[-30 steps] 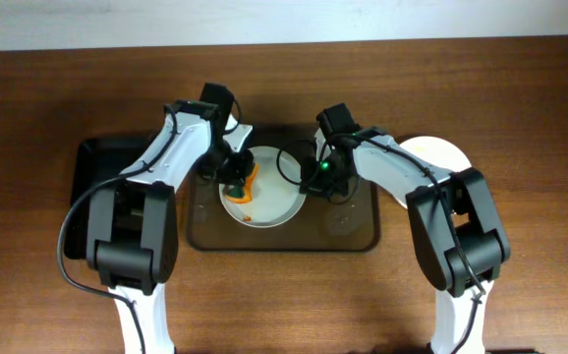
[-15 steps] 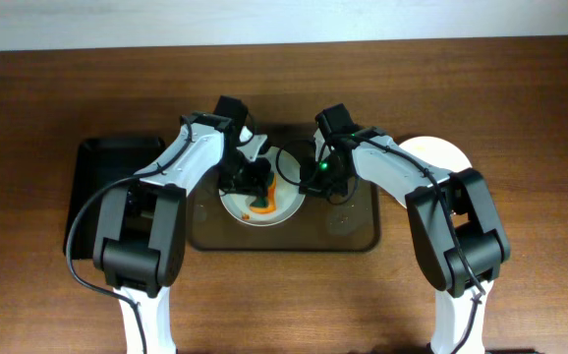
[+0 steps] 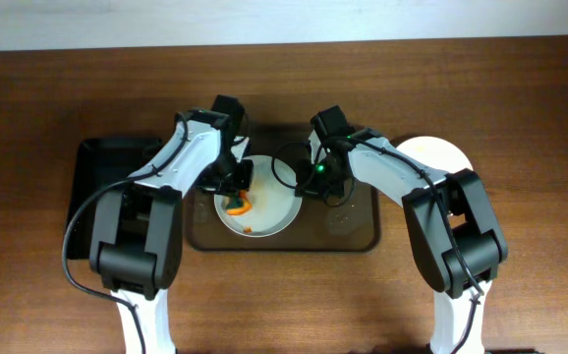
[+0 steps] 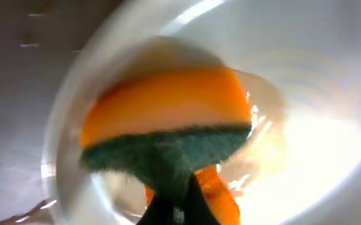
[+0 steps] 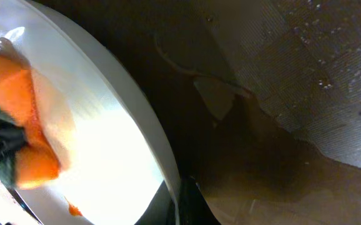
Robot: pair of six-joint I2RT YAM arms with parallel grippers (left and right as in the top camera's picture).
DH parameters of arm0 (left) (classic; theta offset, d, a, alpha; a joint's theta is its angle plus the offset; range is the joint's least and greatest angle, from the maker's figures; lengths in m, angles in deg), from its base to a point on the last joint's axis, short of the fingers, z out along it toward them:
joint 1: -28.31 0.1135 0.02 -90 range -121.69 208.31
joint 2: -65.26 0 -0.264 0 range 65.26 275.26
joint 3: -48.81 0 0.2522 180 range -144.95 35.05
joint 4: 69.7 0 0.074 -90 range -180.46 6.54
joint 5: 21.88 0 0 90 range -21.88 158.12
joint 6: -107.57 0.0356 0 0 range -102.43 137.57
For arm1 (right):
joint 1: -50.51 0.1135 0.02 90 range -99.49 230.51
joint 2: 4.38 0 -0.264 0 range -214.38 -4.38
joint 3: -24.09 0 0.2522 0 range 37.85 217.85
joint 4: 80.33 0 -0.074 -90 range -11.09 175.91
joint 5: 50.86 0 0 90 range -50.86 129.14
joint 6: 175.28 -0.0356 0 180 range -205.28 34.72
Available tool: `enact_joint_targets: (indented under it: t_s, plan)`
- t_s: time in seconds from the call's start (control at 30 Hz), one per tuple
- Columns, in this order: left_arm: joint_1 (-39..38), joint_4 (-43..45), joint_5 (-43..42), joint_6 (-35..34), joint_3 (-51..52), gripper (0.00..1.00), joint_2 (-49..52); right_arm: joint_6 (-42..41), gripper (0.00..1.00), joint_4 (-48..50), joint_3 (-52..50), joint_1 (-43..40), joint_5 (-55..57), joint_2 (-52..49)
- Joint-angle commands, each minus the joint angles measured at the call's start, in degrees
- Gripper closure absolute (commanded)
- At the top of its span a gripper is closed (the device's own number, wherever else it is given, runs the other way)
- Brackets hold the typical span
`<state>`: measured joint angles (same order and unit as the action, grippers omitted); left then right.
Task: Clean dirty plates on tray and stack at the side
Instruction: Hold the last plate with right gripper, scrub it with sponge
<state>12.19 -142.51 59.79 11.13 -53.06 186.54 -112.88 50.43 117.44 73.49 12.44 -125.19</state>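
Observation:
A white plate [image 3: 269, 208] with orange-brown sauce streaks lies tilted over the brown tray [image 3: 348, 231]. My right gripper [image 3: 309, 182] is shut on the plate's right rim [image 5: 162, 159]. My left gripper [image 3: 235, 187] is shut on an orange and green sponge [image 4: 168, 125] and presses it on the plate's left part [image 4: 311, 119]. The sponge also shows in the right wrist view [image 5: 24, 134]. Another white plate [image 3: 436, 154] lies on the table to the right of the tray, partly under the right arm.
A smaller black tray [image 3: 102, 182] lies on the table left of the brown tray. The brown tray's grid surface [image 5: 330, 81] looks wet. Both arms cross over the tray's back half.
My left gripper has swept the sponge across the plate: right and inward, then back to the left. The plate has shifted a little in the right gripper's hold.

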Motion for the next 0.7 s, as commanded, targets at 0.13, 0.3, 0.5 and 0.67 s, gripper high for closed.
enact_joint_targets:
  t_s: [0.13,0.3,0.5,0.67]
  plan:
    - [-0.17,12.66,-13.86,5.6,1.18,1.0,0.66,-0.35,0.96,-0.42,-1.81,-0.11,2.71,-1.81]
    - [0.04,9.9,16.41,-11.02,1.18,1.0,0.66,-0.35,0.96,-0.44,-1.81,-0.11,2.73,-1.81]
    - [0.04,-2.67,12.83,-8.55,0.76,1.0,0.66,-0.35,0.96,-0.46,-1.81,-0.11,2.71,-1.81]
    - [1.2,-5.73,-10.99,5.44,-3.87,1.0,0.63,-0.35,0.96,-0.68,-1.81,-0.11,2.69,-1.81]
